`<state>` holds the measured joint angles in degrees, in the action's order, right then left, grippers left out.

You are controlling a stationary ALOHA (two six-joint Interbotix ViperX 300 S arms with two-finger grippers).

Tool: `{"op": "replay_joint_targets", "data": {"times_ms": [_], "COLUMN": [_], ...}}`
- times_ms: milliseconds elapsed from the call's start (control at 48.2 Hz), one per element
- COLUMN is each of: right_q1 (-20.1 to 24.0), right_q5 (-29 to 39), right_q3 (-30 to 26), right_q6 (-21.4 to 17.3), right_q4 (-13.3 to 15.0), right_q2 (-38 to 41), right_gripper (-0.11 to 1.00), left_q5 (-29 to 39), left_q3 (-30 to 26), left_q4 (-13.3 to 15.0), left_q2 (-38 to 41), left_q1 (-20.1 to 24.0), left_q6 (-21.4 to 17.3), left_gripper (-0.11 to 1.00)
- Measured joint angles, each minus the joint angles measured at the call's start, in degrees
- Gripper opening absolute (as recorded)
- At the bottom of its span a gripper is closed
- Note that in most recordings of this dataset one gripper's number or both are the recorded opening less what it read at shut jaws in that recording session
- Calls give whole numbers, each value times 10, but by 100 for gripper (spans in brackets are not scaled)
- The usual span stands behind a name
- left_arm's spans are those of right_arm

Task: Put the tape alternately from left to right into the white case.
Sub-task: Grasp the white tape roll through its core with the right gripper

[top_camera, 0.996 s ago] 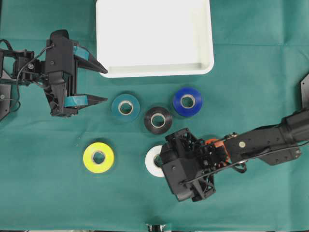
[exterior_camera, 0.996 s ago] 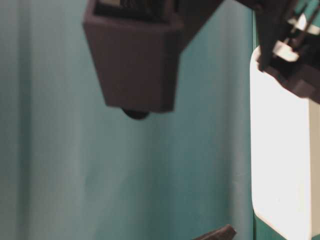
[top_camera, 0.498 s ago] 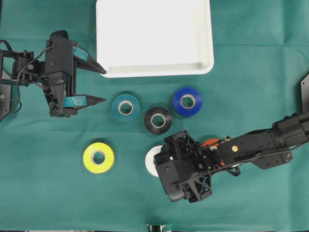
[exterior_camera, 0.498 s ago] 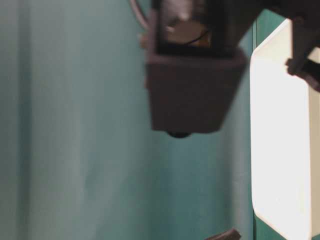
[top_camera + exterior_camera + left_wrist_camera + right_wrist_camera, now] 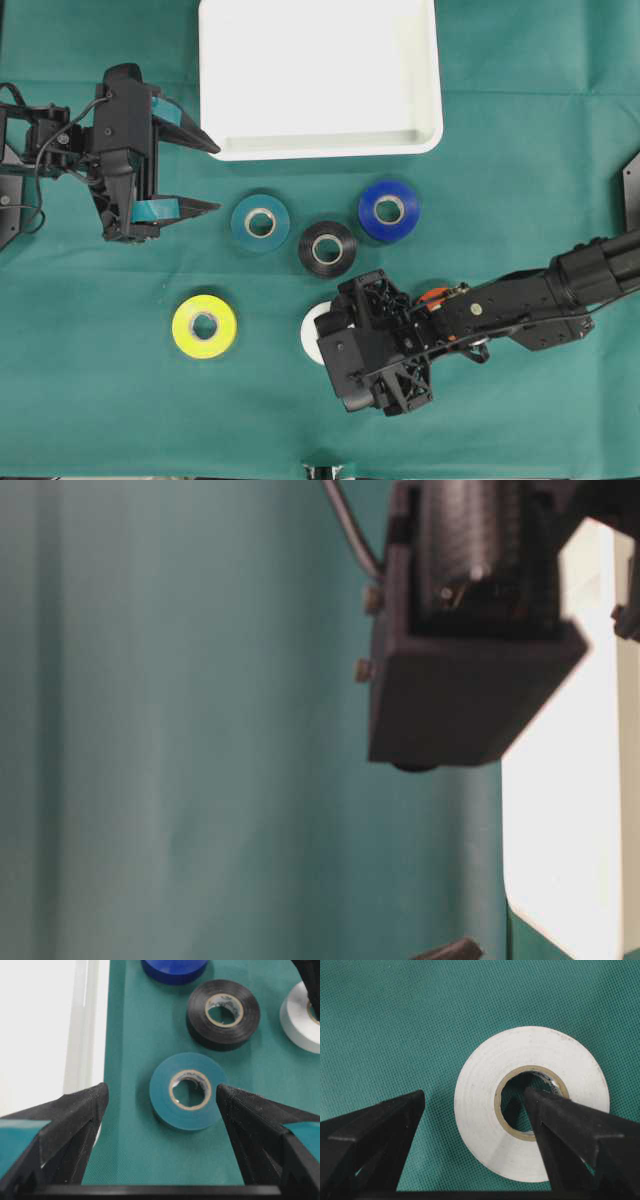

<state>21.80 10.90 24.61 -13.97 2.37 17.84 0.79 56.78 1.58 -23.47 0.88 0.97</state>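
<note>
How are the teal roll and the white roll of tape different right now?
The teal roll lies in full view from overhead, out in front of the open left gripper; the white roll is mostly hidden there under the right gripper. In the right wrist view one finger of that open gripper points into the white roll's core; nothing reaches into the teal one. Both lie flat on the green cloth, outside the white case.

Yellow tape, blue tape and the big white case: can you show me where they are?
yellow tape (image 5: 204, 325), overhead view, on its flat yellow ring.
blue tape (image 5: 388, 210), overhead view, on its blue ring beside the core.
white case (image 5: 320, 152), overhead view, on its near rim.
</note>
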Motion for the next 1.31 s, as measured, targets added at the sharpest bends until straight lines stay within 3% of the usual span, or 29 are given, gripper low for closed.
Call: {"op": "replay_joint_targets", "data": {"times_ms": [104,270,394,747,1307], "right_q1": [-1,-4,-5,-5,4], "right_q5": [0,2,3,4,5], "right_q3": [-1,-6,-7,-7,-6], "right_q6": [-1,0,0,-1,-1], "right_q4": [4,6,6,6,6], "right_q2": [0,2,1,-4,-82], "right_gripper": [70,23,2,2,2], "left_q5": [0,1,1,0,7], "left_q3": [0,-1,0,-1,0], "left_q4": [0,0,0,0,-1], "left_q2": [0,0,0,0,0], "left_q1": [0,0,0,0,0], "left_q6": [0,0,0,0,0], "left_gripper": [96,96,96,96,96]}}
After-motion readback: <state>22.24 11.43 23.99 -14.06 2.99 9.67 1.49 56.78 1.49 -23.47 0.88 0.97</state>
